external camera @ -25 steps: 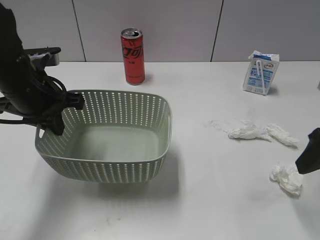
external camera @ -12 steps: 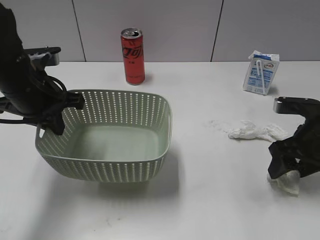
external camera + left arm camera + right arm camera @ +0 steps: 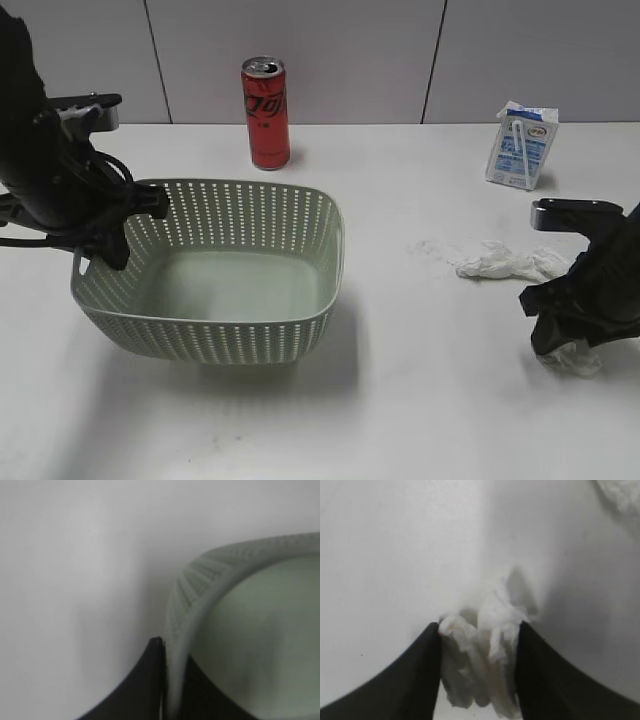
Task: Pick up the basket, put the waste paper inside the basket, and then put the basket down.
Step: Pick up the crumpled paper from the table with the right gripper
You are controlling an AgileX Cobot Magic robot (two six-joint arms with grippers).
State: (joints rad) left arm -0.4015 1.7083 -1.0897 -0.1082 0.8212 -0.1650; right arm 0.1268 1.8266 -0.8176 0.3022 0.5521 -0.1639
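The sage-green basket hangs tilted just above the white table with nothing inside it, its left rim pinched between the closed fingers of the left gripper — unchanged from a second ago. At the far right, the right gripper has come down since then and now stands on the table with its fingers narrowed around one crumpled waste paper wad. A second wad lies loose behind it, while the red drink can and the blue-and-white carton stand upright at the back — neither has moved.
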